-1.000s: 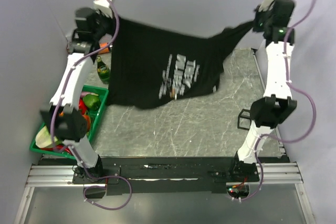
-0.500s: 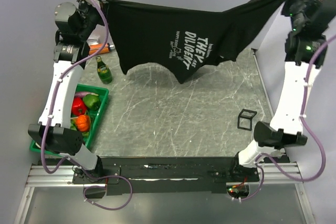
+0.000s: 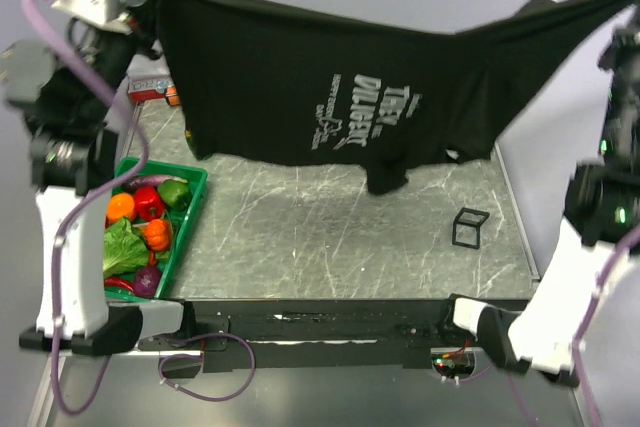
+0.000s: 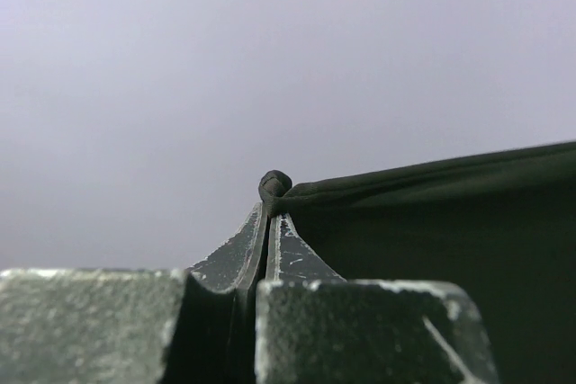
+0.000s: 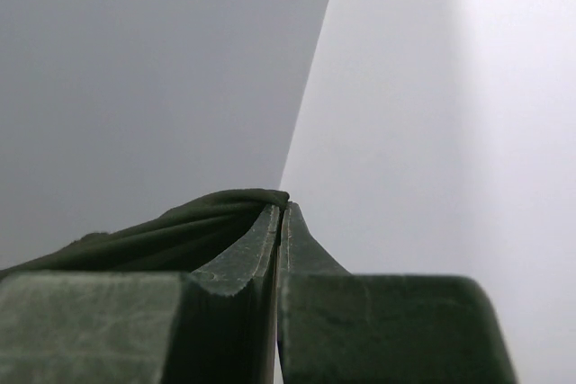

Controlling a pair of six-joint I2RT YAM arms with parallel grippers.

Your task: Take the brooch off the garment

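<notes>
Pale grey walls close the workspace on the far side and on both flanks, and below them lies a grey marbled table (image 3: 330,237). Above this table the garment (image 3: 280,67), a black T-shirt, hangs spread in the air, clear of the surface as far as I can judge. It is the largest thing in view. Its long axis runs from left to right across the top view, with the upper edge pulled nearly straight and the lower edge hanging loose towards the table. The white lettering (image 3: 372,107) faces the top camera and the arm bases, turned on its side. I think it is held like this to open the cloth flat, so that the front can be searched and reached. The left gripper (image 4: 270,215) has its fingers pressed together on a small bunch of fabric at the left upper corner. The right gripper (image 5: 281,209) also has its fingers closed tight, on a fold of cloth at the far right end, which is drawn out into a narrow strip. At the left edge of the table stands a green basket (image 3: 195,202) with vegetables, and near the right edge a small black wire cube (image 3: 469,227), both well apart from the shirt. The brooch I cannot find in any view; it may be too small or hidden in a fold.
</notes>
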